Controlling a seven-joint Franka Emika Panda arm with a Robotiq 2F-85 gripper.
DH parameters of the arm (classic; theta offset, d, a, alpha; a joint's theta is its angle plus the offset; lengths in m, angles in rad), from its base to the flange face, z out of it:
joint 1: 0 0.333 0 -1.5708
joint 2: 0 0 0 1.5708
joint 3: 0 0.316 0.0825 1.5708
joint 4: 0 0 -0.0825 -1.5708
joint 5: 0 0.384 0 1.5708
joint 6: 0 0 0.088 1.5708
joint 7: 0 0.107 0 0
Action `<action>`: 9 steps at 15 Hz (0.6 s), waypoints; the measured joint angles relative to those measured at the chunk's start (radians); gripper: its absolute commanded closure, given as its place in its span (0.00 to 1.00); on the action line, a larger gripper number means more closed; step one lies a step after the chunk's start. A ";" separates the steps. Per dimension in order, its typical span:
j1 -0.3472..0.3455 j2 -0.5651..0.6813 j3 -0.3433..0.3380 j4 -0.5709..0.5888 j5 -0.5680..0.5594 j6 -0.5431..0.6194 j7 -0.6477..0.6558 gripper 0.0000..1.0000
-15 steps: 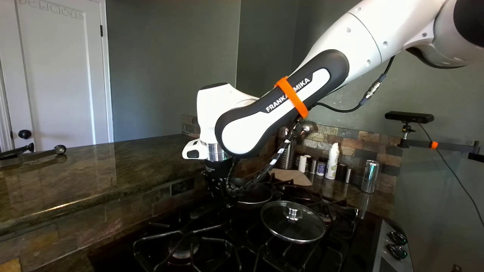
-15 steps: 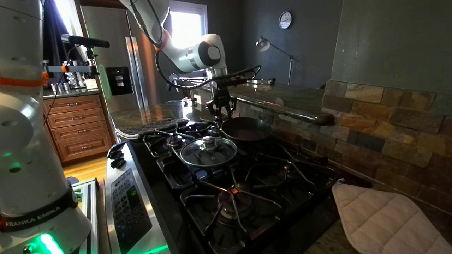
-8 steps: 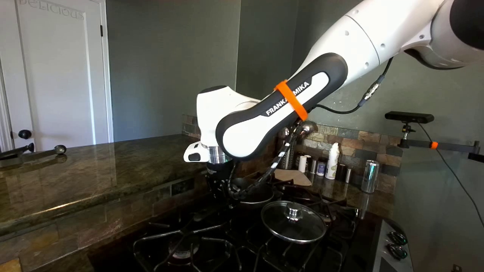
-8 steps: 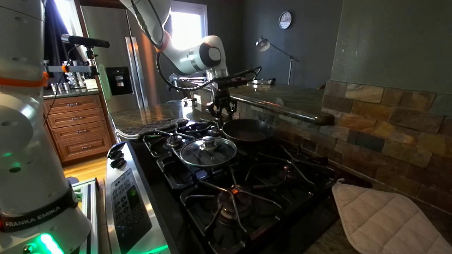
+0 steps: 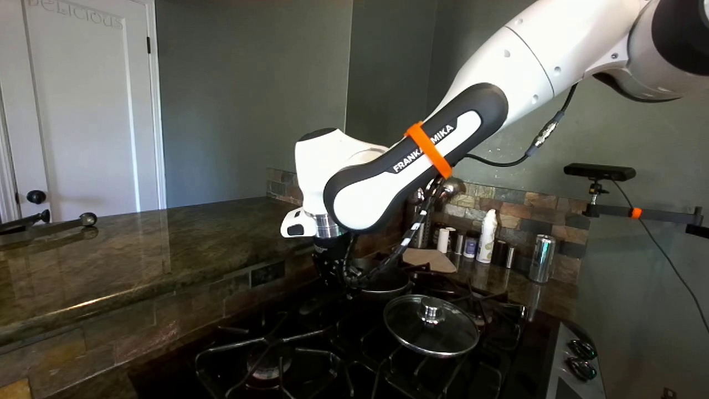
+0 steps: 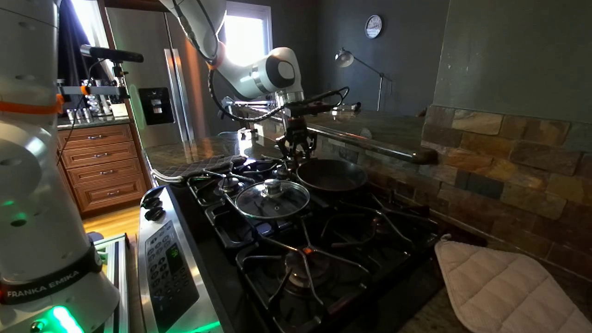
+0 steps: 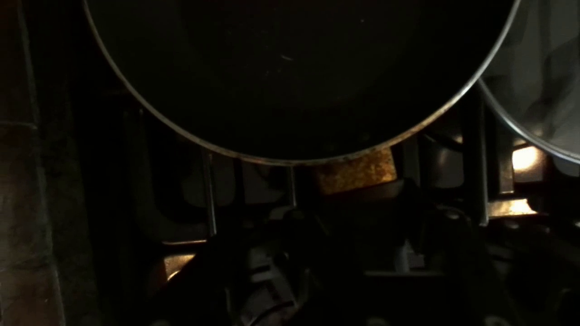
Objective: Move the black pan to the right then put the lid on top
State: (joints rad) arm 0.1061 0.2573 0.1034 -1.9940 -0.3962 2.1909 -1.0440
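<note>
On the black gas stove point(image 6: 210, 259), near the brown stone-tile wall point(image 6: 481, 185), I have the round shallow black frying pan point(image 6: 332, 176) just beside the round clear-glass lid point(image 6: 273, 203) with its metal rim. My fingers point(image 6: 312, 140) are partly closed, clamped, I judge, on the pan's short dark handle point(image 5: 314, 305). Held from that one end, the pan could twist or dip if the grip slips. I can't tell whether its base clears the metal grate bars point(image 7: 210, 199); it could snag there. Swinging toward the lid could knock it askew.
</note>
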 measured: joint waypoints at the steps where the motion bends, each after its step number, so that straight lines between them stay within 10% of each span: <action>1: -0.003 0.000 -0.002 0.001 -0.001 0.000 0.000 0.77; 9: -0.026 0.000 -0.024 -0.001 -0.042 0.000 -0.002 0.77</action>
State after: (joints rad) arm 0.0801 0.2572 0.0796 -1.9951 -0.4378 2.1909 -1.0459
